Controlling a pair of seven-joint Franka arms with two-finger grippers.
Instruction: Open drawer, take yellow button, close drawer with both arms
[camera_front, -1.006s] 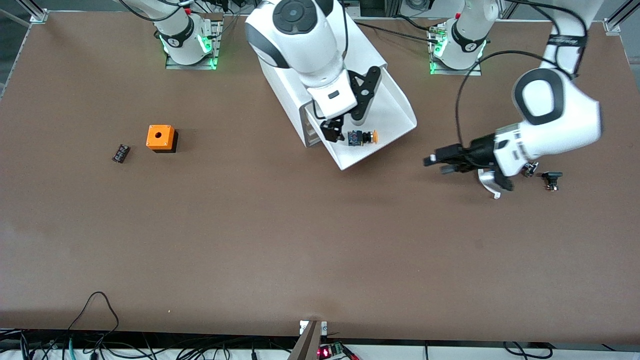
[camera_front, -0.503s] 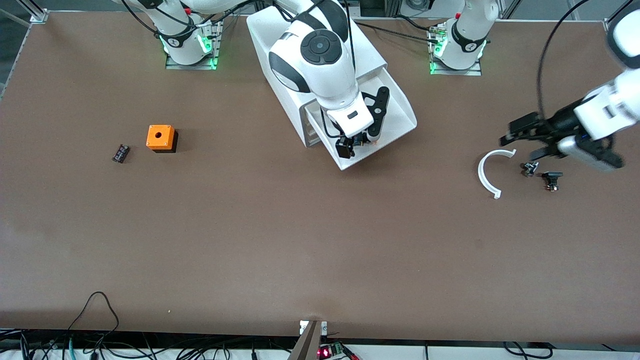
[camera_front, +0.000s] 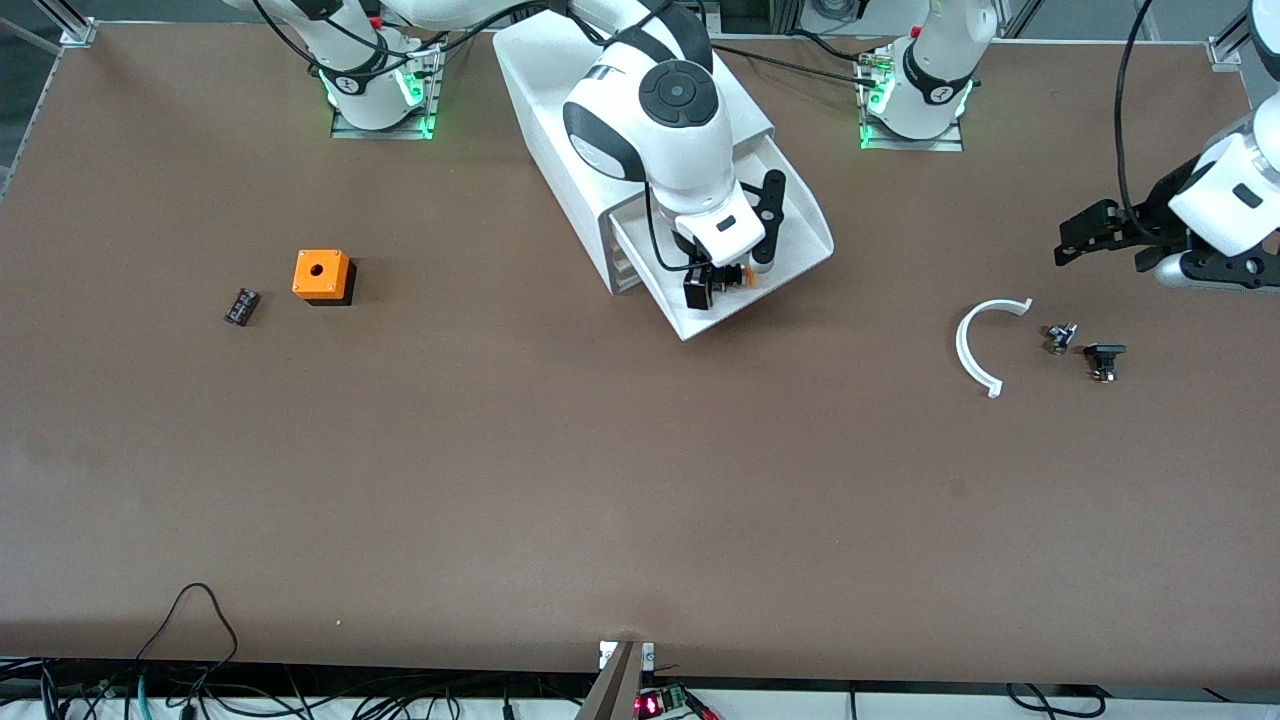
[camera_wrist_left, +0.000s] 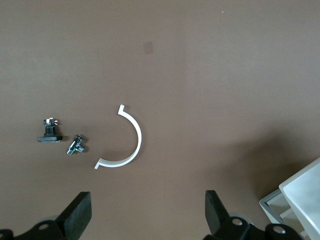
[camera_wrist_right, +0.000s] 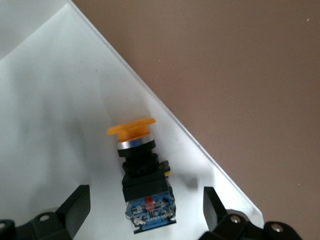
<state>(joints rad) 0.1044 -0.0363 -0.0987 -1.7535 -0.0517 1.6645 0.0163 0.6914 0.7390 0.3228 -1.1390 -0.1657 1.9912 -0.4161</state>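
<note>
The white cabinet stands between the two arm bases. Its top drawer is pulled out toward the front camera. The button lies on its side in the drawer near the front rim; its orange cap and black body show in the right wrist view on the white drawer floor. My right gripper is open and straddles the button's body, one finger on each side without touching it. My left gripper hangs open and empty over the white arc at the left arm's end.
An orange cube and a small black part lie toward the right arm's end. A white arc and two small black parts lie under the left arm. The cabinet corner shows in the left wrist view.
My right gripper has come down over the button in the drawer. My left gripper has swung toward its end of the table. Both have stayed open.
</note>
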